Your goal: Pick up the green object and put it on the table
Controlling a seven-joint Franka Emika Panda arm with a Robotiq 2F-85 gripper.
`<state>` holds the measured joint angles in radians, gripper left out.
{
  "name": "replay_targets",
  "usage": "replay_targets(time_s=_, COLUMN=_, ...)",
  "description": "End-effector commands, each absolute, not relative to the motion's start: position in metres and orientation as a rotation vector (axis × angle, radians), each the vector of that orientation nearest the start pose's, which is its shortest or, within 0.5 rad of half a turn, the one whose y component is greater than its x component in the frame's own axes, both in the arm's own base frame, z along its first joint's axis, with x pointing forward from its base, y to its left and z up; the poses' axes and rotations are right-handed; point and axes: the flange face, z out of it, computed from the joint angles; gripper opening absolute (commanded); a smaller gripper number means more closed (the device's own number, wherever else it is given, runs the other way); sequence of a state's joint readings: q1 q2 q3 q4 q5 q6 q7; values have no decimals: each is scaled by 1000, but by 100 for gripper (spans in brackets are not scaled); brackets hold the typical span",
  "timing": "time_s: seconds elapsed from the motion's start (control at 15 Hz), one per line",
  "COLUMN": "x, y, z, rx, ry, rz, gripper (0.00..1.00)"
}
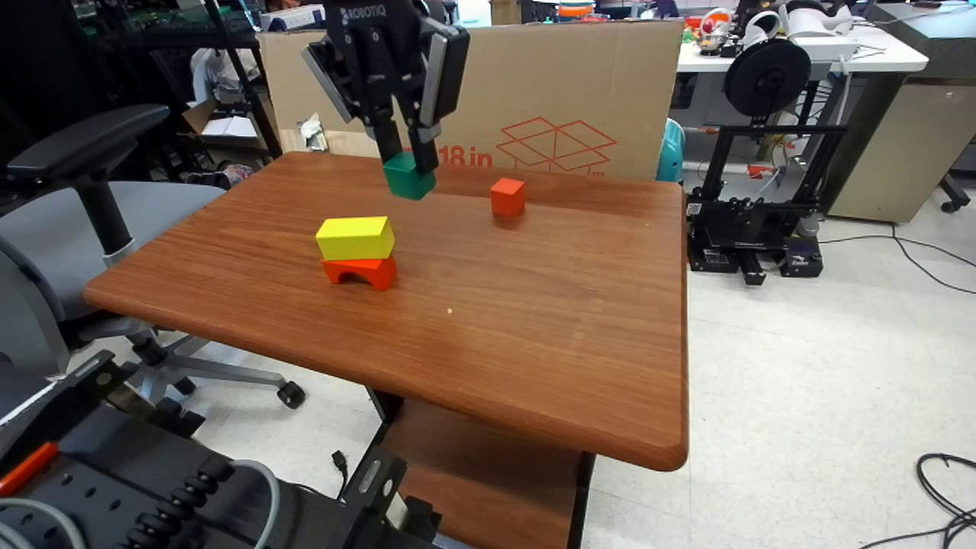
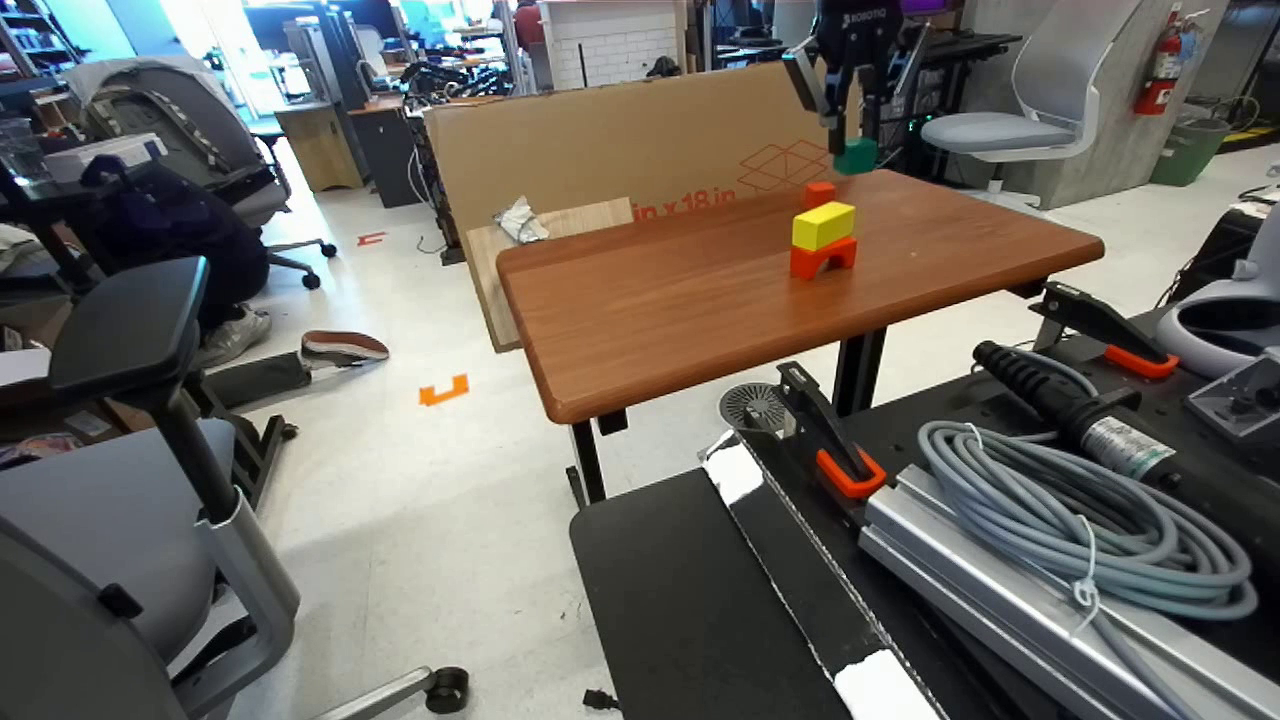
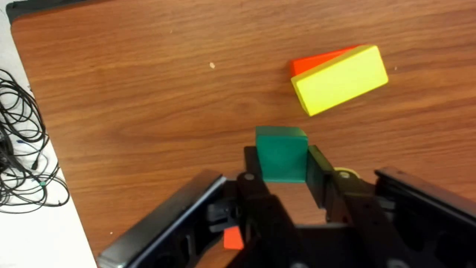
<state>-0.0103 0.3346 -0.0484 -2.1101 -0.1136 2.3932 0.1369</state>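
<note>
Table (image 1: 534,328): in an exterior view we're up high, near its closer side, looking down across the top.
Cable coil (image 2: 1090,500): big in our foreground, in an exterior view; we're sighting over the black desk (image 2: 660,590) at a flatter slant, the table farther off.
Cardboard (image 1: 572,84): there it is, in both exterior views we're facing it, beyond the table's far edge.
Gripper (image 3: 284,163): low in the wrist view; we're right in tight, peering down its length at the table.
Yellow block (image 3: 342,82): all three views share it; the wrist view has it towards the top, so that edge points to the side both exterior views look from.
</note>
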Motion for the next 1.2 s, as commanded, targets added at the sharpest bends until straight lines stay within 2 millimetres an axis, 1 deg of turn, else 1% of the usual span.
replay_targets(time_s=0.0, x=608, y=-41, z=253, rx=-3220, ry=120, rz=80, gripper=9)
replay_targets(time_s=0.2, x=630, y=-36, z=245, rx=-3236, ry=76, rz=60, gripper=9)
replay_targets(time_s=0.33, x=643, y=-32, z=235, rx=-3242, ry=50, rz=57, gripper=9)
replay_targets(time_s=0.53, x=659, y=-27, z=214, rx=-3247, ry=17, rz=85, gripper=9)
replay_targets(time_s=0.93, x=677, y=-18, z=191, rx=-3243, ry=-31, rz=166, gripper=9)
replay_targets(time_s=1.13, x=683, y=-16, z=185, rx=-3239, ry=-46, rz=218, gripper=9)
